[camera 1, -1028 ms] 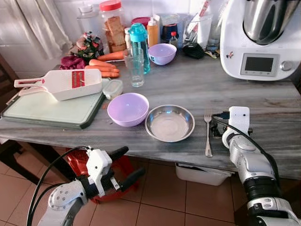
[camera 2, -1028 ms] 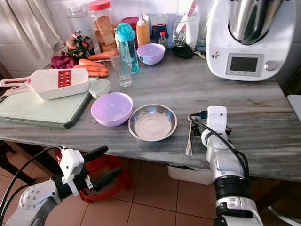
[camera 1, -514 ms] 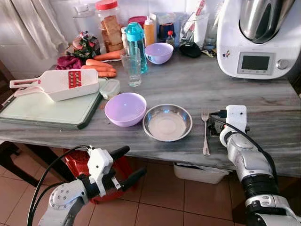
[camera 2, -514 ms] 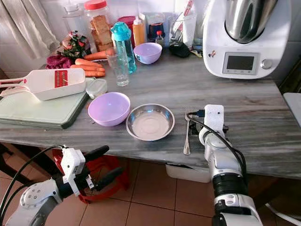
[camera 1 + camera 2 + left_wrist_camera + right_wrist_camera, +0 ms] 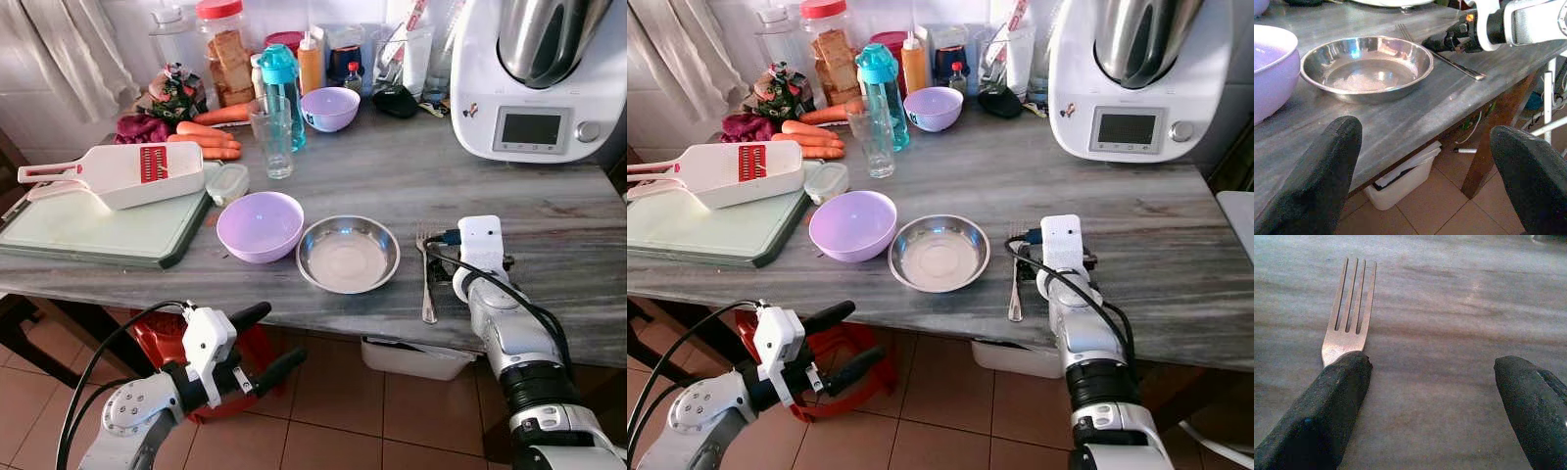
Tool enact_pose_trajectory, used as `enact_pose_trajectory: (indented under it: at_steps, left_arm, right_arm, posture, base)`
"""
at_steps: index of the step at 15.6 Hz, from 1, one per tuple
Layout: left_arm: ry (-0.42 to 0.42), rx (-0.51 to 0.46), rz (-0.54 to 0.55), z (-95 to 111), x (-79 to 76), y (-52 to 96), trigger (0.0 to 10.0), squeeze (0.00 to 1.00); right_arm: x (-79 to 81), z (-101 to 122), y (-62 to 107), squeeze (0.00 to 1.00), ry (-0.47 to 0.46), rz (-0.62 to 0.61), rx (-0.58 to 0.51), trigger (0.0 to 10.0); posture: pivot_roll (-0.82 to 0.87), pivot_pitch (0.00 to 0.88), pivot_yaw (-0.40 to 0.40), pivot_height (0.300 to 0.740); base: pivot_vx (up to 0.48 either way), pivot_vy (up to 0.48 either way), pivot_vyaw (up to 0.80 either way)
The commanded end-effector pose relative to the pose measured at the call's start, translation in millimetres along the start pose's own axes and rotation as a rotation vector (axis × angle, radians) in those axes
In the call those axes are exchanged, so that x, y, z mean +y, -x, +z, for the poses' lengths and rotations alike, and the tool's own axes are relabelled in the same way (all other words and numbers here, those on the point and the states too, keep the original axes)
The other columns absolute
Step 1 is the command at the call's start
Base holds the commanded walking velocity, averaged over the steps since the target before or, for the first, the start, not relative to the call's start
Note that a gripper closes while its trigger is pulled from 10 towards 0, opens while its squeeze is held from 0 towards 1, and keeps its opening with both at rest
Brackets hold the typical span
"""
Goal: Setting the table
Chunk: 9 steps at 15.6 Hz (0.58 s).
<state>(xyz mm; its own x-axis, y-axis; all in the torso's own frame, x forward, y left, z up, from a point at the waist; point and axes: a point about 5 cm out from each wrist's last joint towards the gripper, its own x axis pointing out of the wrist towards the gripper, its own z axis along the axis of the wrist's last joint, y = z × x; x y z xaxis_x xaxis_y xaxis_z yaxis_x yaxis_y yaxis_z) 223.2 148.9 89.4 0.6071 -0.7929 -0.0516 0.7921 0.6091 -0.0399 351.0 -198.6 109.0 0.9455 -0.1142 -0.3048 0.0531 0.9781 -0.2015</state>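
- Right end effector: positioned low over the grey marbled surface, near its front edge. Its two black fingers are spread wide apart and hold nothing.
- Fork: lies flat on the surface, tines pointing away from the robot, handle toward the front edge. In the right wrist view, one finger of the right end effector overlaps the fork at the base of the tines; whether it touches cannot be told. The other finger is well apart from the fork, over bare surface.
- Steel plate: sits just beside the fork, on the side away from the right end effector, toward the robot's left.
- Lilac bowl: sits just beyond the steel plate from the right end effector, its rim close to the plate's.
- Left end effector: held just in front of the front edge of the surface, above the tiled floor. Its fingers are wide open and empty. In the left wrist view it points toward the steel plate, with the lilac bowl at one side.
- Cutting board with a white slicer on it: well apart from both end effectors, at the robot's left.
- Kitchen machine: stands at the back of the surface, beyond the right end effector.
- Carrots, a drinking glass, a teal bottle and a second lilac bowl: grouped at the back of the surface, far from both end effectors.
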Motion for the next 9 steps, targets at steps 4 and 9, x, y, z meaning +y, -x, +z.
enact_pose_trajectory:
  at_steps: [4,9]
  left_arm:
    - [-0.016,0.006,0.007,4.9,1.7,0.6,10.0,0.0]
    - [-0.015,0.003,0.01,7.8,0.1,-0.5,10.0,0.0]
  right_arm:
    - [16.7,-4.1,-1.0,0.0,0.011,0.058,0.02,10.0]
    - [20.4,-1.8,-1.4,0.0,-0.006,0.078,0.003,10.0]
  posture:
    - [0.09,0.061,0.104,0.74]
    - [0.09,0.057,0.102,0.74]
  base:
    - [0.0,0.0,0.0]
    - [0.0,0.0,0.0]
